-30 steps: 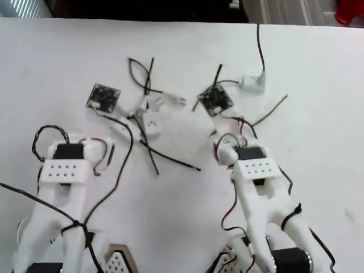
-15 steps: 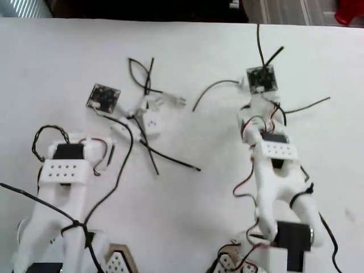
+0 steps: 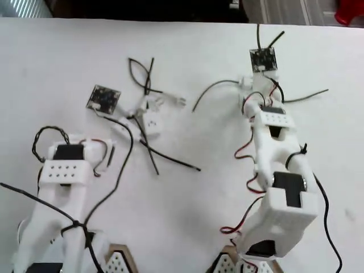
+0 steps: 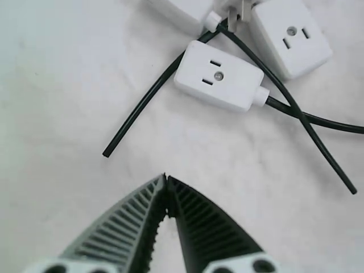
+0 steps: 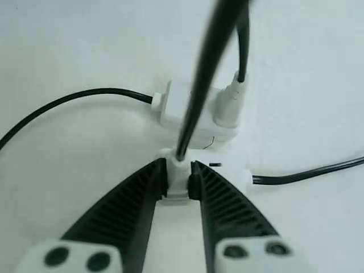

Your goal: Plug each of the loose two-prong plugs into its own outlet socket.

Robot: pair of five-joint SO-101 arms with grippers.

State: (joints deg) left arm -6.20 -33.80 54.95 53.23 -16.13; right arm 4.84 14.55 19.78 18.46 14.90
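Two arms rest on the white counter (image 3: 57, 51) in the high view, the right one stretched far out. Left wrist view: the left end effector (image 4: 166, 181) is pressed together, near a white socket (image 4: 219, 75). Right wrist view: the right end effector (image 5: 177, 166) pinches a white plug (image 5: 177, 183) just beside another socket (image 5: 190, 114).

Right end effector (image 5: 177, 166) around plug (image 5: 177, 183), socket (image 5: 183, 112) just behind plug, on table (image 5: 68, 45).

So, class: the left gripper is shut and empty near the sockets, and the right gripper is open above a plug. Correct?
No. The right gripper is shut on the white plug, as the right wrist view shows. The left gripper is indeed shut and empty near the sockets.
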